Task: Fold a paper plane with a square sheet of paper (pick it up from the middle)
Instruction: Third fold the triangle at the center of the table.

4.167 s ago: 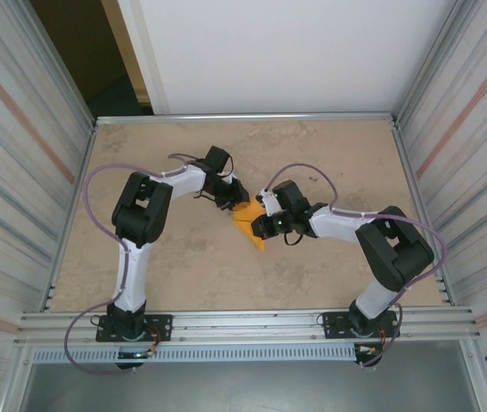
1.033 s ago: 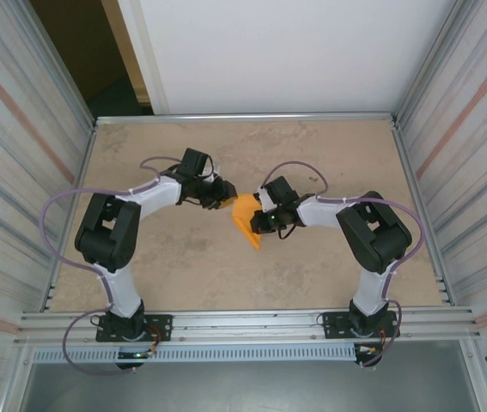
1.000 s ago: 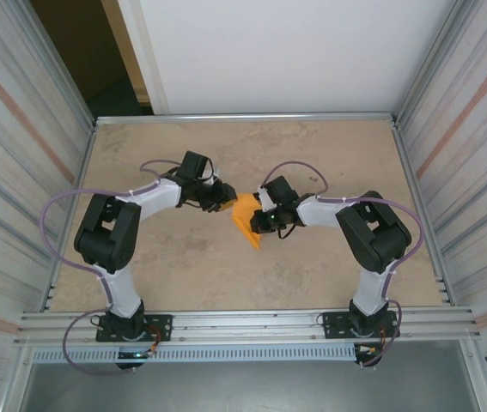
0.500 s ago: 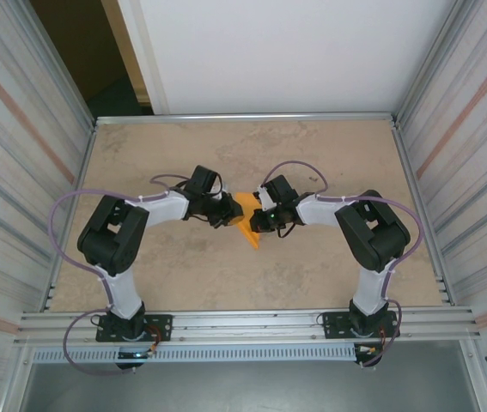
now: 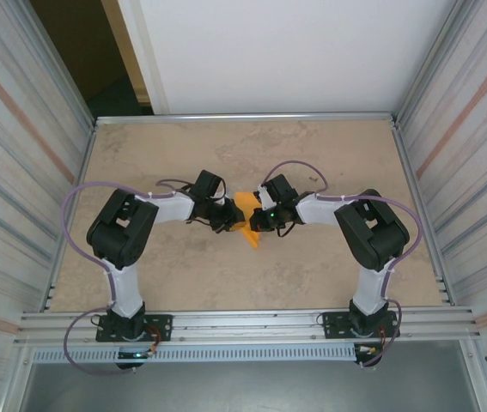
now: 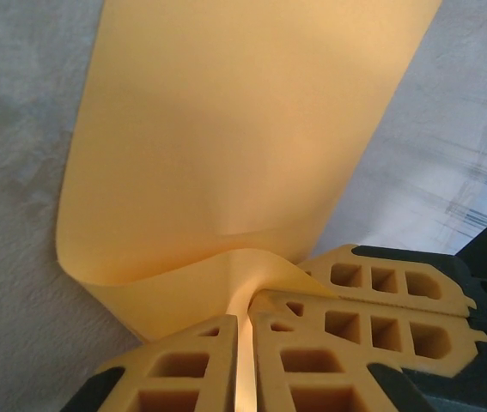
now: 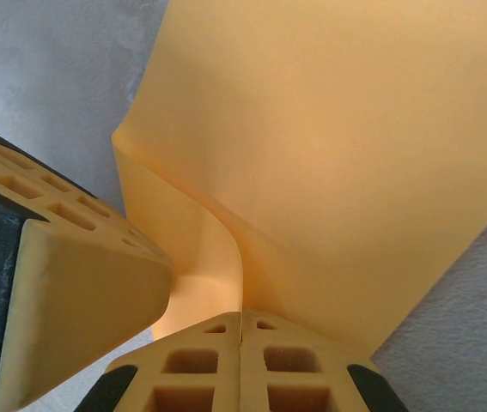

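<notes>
The orange sheet of paper (image 5: 245, 206), folded into a narrow shape with its point toward the near edge, sits at the table's middle between both arms. My left gripper (image 5: 228, 221) comes in from the left and is shut on the sheet's edge. In the left wrist view the paper (image 6: 243, 129) curls up into the left gripper (image 6: 247, 305), pinched between the yellow fingers. My right gripper (image 5: 257, 220) is shut on the opposite side. In the right wrist view a fold of the paper (image 7: 337, 154) runs into the right gripper (image 7: 241, 313), and a left finger (image 7: 80, 292) presses close beside it.
The beige table (image 5: 183, 266) is walled by a white panel at the back and corrugated panels (image 5: 28, 154) on both sides. Purple cables (image 5: 299, 167) loop off each arm. The two wrists nearly touch over the paper.
My left gripper swung right from the paper's left edge, reached in under its near part and closed on it. The right gripper held its grip and barely moved.
</notes>
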### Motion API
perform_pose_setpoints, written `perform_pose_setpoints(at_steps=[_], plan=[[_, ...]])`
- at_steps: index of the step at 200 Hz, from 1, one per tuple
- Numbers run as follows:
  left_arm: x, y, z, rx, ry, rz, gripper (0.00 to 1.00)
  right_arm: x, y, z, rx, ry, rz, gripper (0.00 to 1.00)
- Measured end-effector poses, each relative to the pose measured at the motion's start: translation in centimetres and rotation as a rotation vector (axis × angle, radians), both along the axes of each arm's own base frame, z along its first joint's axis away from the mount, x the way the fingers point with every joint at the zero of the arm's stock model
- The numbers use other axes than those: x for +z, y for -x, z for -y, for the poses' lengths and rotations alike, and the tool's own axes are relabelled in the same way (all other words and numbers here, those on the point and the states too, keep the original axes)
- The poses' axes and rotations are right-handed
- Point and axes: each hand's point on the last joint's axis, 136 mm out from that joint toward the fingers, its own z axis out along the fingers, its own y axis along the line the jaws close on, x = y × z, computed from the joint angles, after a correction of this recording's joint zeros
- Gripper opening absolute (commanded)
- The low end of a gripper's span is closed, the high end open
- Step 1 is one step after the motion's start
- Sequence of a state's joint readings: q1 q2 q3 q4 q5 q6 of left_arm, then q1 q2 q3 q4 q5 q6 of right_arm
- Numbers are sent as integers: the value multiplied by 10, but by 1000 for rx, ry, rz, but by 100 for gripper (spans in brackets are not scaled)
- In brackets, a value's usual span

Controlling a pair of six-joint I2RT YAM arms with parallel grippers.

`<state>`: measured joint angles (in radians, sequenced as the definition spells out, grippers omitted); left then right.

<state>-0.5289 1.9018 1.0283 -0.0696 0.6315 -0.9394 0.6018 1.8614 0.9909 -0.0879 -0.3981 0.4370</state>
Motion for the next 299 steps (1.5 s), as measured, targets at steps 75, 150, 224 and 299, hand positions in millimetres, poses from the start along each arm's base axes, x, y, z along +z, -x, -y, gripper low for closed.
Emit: perform_pose_setpoints(at_steps=[75,150,224,299], plan=[[-2,3,-2,-11,-18,-8,14,0,0,0,0,0,-1,5],[-2,3,-2,-21,-26,-11,15,0,0,0,0,0,-1,5],[28,-51,-3,-7,-1,100,17,0,0,0,0,-1,-3,5],[-4,-84,-2,-36,-52,103,17,0,0,0,-4,-2,-6,5]])
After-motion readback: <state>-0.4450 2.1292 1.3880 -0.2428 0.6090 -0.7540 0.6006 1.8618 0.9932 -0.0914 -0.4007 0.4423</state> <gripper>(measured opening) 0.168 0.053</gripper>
